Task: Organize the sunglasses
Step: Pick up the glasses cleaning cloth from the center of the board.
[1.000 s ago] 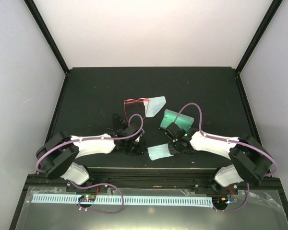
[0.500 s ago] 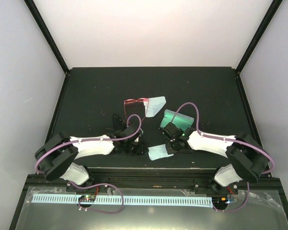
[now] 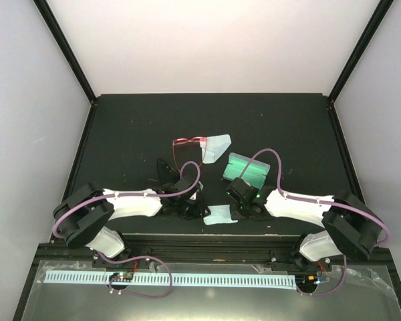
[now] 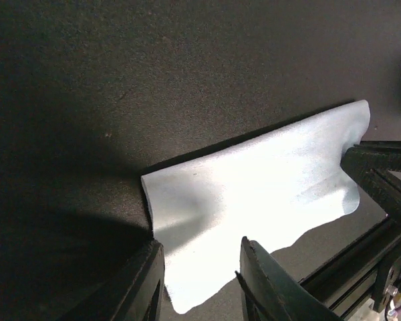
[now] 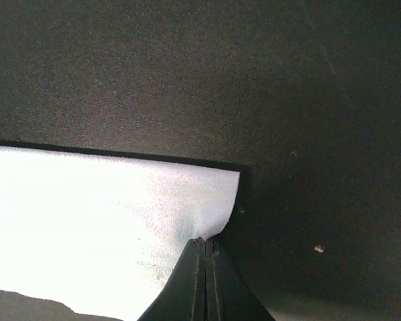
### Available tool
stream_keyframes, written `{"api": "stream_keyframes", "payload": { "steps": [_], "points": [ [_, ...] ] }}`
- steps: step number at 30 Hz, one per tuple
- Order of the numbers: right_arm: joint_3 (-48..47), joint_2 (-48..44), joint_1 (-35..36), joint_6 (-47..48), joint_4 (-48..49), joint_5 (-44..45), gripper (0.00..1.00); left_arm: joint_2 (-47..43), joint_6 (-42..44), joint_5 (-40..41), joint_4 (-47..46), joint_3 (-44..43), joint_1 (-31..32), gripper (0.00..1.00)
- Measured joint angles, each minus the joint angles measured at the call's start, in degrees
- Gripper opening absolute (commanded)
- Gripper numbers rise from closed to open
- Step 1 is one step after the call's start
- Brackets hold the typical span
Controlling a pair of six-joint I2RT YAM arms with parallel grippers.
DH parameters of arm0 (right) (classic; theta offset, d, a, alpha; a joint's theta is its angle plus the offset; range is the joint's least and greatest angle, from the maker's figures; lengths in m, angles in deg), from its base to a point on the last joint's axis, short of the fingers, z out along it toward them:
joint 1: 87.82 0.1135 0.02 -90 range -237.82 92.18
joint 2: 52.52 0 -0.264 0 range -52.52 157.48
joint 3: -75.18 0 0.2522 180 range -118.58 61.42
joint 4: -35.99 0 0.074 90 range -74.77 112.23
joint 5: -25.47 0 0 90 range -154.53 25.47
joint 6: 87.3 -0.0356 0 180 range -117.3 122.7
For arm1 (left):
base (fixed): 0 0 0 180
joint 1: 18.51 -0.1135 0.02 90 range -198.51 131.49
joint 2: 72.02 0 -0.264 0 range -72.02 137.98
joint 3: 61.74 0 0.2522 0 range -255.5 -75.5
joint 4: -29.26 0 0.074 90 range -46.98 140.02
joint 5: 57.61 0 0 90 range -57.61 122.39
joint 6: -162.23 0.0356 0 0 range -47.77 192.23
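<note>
The red-framed sunglasses (image 3: 187,142) lie at mid table beside a light blue cloth (image 3: 216,147). A dark thin shape (image 3: 164,167) by the left arm looks like the black sunglasses, hard to make out on the black mat. A second light blue cloth (image 3: 220,215) lies flat near the front edge, between both grippers. My right gripper (image 5: 206,242) is shut on this cloth's corner (image 5: 120,214). My left gripper (image 4: 200,267) is open, its fingers astride the cloth's other end (image 4: 254,194).
A pale green-blue case (image 3: 247,168) stands just behind the right gripper (image 3: 242,207). The table's front rail (image 3: 214,237) runs close below the cloth. The right gripper's black fingers (image 4: 381,180) show at the right of the left wrist view.
Both grippers have barely moved. The cloth still lies about where it was.
</note>
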Motion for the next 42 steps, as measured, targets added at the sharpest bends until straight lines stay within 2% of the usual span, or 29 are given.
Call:
{"api": "stream_keyframes", "payload": {
  "steps": [15, 20, 24, 33, 42],
  "points": [
    [0.52, -0.52, 0.42, -1.44, 0.61, -0.07, 0.01, 2.43, -0.87, 0.09, 0.5, -2.32, 1.75, 0.24],
    [0.7, -0.74, 0.44, -1.44, 0.74, -0.2, 0.01, 2.91, -0.63, 1.81, 2.64, -3.45, 2.45, 0.14],
    [0.76, -0.9, 0.52, -1.64, 0.7, -0.44, 0.01, 2.89, -0.42, 3.52, 4.48, -3.87, 2.64, 0.02],
    [1.18, -2.49, 0.96, -2.93, -0.94, -0.7, 0.01, 2.86, 1.25, 4.94, 6.56, -5.2, 2.67, 0.01],
    [0.92, -11.41, -0.09, -4.17, -5.4, 2.29, 0.01, 2.86, 6.16, 4.83, 9.01, -11.85, 2.62, 0.02]
  ]
}}
